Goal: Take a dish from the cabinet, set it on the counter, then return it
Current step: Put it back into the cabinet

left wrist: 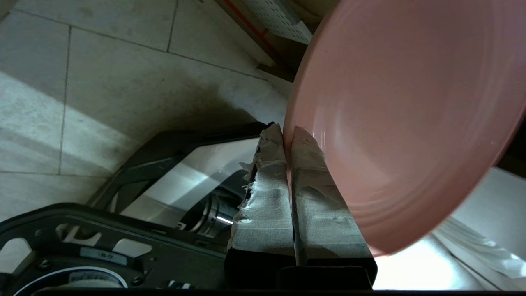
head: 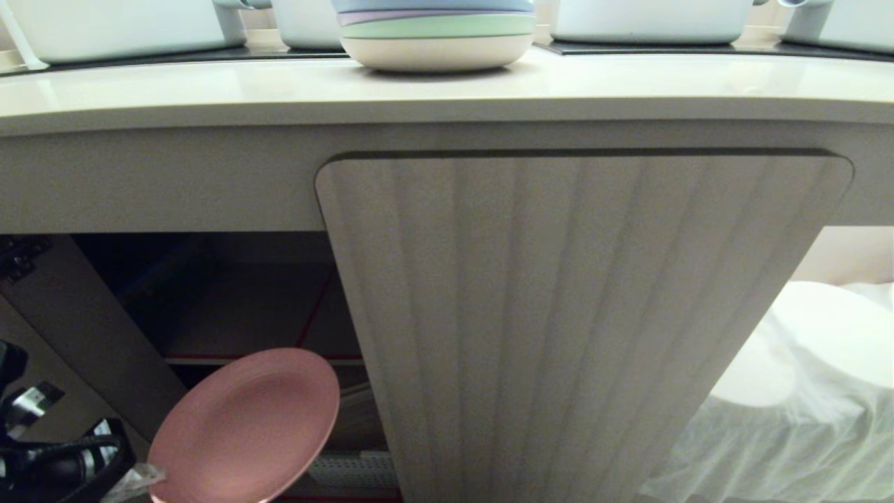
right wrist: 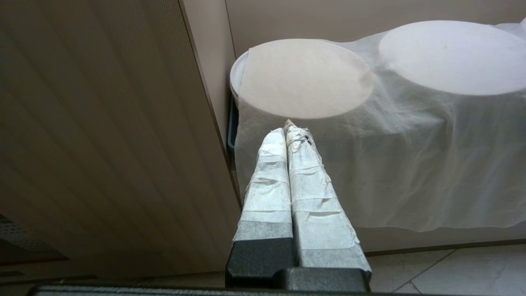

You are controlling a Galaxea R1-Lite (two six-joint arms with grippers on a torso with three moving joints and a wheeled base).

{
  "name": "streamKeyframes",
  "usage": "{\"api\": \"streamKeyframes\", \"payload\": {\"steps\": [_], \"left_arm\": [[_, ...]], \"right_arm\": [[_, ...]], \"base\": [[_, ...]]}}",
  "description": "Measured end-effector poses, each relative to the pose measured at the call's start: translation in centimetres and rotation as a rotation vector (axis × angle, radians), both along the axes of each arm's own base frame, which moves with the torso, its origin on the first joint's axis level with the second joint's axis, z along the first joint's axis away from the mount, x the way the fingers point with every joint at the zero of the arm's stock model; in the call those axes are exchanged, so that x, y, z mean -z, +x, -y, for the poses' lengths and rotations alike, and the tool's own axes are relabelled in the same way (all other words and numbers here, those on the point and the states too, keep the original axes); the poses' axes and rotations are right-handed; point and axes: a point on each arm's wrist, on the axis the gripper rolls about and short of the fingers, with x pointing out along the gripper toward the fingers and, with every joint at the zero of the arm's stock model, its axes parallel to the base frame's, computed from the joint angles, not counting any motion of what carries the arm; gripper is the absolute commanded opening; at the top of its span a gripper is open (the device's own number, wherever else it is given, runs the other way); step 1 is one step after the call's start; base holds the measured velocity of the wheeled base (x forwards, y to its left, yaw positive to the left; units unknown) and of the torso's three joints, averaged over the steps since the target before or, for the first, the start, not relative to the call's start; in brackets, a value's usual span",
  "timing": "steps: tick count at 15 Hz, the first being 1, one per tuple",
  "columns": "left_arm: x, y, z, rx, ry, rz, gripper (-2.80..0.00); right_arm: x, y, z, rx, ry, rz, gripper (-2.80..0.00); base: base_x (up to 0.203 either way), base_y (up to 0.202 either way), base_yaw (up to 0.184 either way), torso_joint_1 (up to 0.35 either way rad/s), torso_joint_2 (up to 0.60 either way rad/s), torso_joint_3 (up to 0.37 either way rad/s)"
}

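Observation:
The pink dish (head: 244, 426) hangs tilted in front of the cabinet's open left compartment, below its grey red-edged shelf (head: 258, 314). My left gripper (head: 136, 478) is at the lower left, shut on the dish's rim. In the left wrist view the taped fingers (left wrist: 263, 197) pinch the rim of the dish (left wrist: 411, 123) between them. The counter (head: 447, 91) runs across above the cabinet. The right gripper (right wrist: 289, 129) is shut and holds nothing. It stays low beside the closed ribbed door (right wrist: 102, 144).
The left door (head: 84, 328) stands swung open; the right ribbed door (head: 580, 314) is closed. A stack of pastel plates (head: 436, 35) and white pots (head: 649, 21) sit on the counter. Cloth-covered white discs (head: 803, 349) fill the recess at right. Tiled floor (left wrist: 102, 82) lies below.

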Motion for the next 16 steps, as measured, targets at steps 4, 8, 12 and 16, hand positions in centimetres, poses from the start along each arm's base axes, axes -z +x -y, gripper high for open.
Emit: {"api": "streamKeyframes", "payload": {"steps": [4, 8, 12, 16], "left_arm": [[0.5, 1.3, -0.3, 0.008, -0.018, -0.008, -2.8], [1.1, 3.1, -0.8, 0.013, -0.006, 0.026, -2.8], [1.9, 4.8, -1.2, 0.011, 0.004, 0.051, -2.8], [2.4, 6.2, -1.5, 0.005, -0.003, 0.034, -2.8]], "right_arm": [[0.0, 0.0, 0.0, 0.0, 0.0, 0.0, -2.8], [0.0, 0.0, 0.0, 0.0, 0.0, 0.0, -2.8], [0.0, 0.0, 0.0, 0.0, 0.0, 0.0, -2.8], [0.0, 0.0, 0.0, 0.0, 0.0, 0.0, -2.8]], "base": [[0.0, 0.0, 0.0, 0.0, 0.0, 0.0], [0.0, 0.0, 0.0, 0.0, 0.0, 0.0], [0.0, 0.0, 0.0, 0.0, 0.0, 0.0], [0.0, 0.0, 0.0, 0.0, 0.0, 0.0]]}}
